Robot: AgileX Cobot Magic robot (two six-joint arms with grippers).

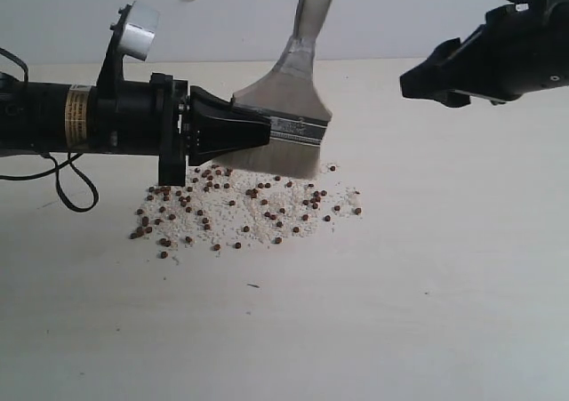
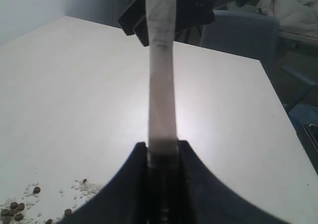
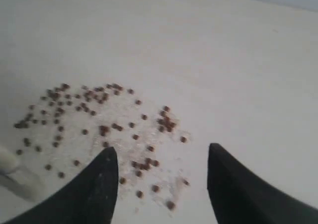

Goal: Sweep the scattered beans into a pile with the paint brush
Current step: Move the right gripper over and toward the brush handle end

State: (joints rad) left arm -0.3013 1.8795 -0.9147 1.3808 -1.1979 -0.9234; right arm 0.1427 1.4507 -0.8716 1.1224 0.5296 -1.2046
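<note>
The paint brush (image 1: pixel 298 130) stands upright, its pale bristles hanging just above the far edge of the beans (image 1: pixel 240 207) and its handle rising out of the top of the exterior view. My left gripper (image 1: pixel 260 134) comes in from the left and is shut on the brush's silver ferrule. In the left wrist view the handle (image 2: pixel 161 85) runs up from between the jaws of the left gripper (image 2: pixel 163 149), with a few beans (image 2: pixel 15 209) at the corner. My right gripper (image 1: pixel 418 83) hovers open and empty at the upper right, apart from the brush. The right gripper (image 3: pixel 161 157) looks down on the beans (image 3: pixel 99 129).
The beans lie mixed with fine white grains on a pale table (image 1: pixel 427 276). A black cable (image 1: pixel 76 192) loops under the left arm. Beyond the table's far edge (image 2: pixel 271 80) stands a grey chair (image 2: pixel 238 33).
</note>
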